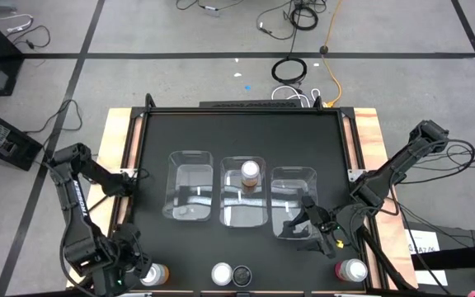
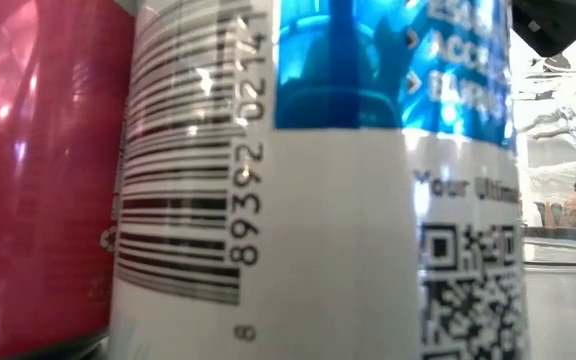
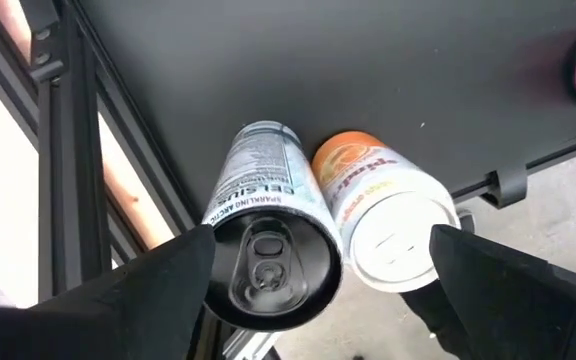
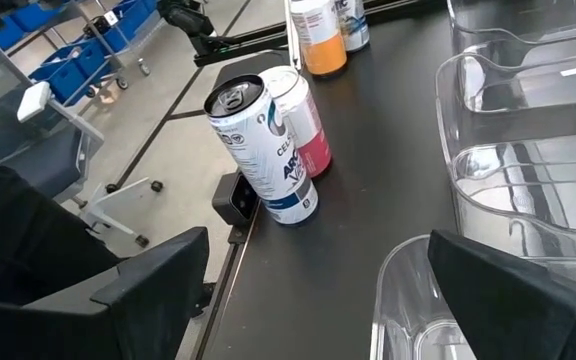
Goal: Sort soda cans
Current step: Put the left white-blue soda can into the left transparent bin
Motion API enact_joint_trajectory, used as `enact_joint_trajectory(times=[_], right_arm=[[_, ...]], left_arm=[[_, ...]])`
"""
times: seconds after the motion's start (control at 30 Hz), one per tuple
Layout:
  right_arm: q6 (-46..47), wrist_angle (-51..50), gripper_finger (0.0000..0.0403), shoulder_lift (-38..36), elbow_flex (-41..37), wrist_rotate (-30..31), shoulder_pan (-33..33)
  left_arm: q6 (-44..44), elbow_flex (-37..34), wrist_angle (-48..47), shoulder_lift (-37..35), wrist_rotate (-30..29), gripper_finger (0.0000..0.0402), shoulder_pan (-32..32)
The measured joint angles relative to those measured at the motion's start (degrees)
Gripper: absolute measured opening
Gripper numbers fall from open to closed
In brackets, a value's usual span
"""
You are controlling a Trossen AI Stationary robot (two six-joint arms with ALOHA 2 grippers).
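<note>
Near the table's near-left corner, my left gripper (image 3: 318,300) is open above two upright cans. One is a silver-white can with a dark top (image 3: 268,262), the other an orange can with a white top (image 3: 388,225) (image 1: 155,274). Its fingers straddle the pair. My right gripper (image 1: 318,228) (image 4: 318,300) is open and holds nothing, above the near end of the right clear bin (image 1: 293,177). A white-and-blue can (image 4: 263,150) (image 1: 242,275) and a red one (image 4: 308,130) (image 1: 221,274) stand together at the near edge. A pink can (image 1: 353,270) stands near-right. An orange can (image 1: 251,173) stands in the middle bin. My left gripper comes from above with one finger (image 3: 168,285) beside the silver-white can's rim (image 3: 218,245) and the other (image 3: 498,290) beside the orange can. Whether either finger touches a can I cannot tell.
Three clear bins (image 1: 190,186) sit side by side mid-table; the left and right ones look empty. In the low view, the white-and-blue can (image 2: 318,200) and the red can (image 2: 38,170) fill the picture. A raised frame (image 1: 134,157) runs round the black tabletop.
</note>
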Motion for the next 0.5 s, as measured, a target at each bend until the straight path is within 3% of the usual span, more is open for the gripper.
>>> enact_joint_trajectory(times=[0.5], right_arm=[[-0.2,0.0,0.037,0.0,0.0,0.0,0.0]], left_arm=[[-0.1,0.0,-0.5,0.2,0.0,0.038,-0.2]])
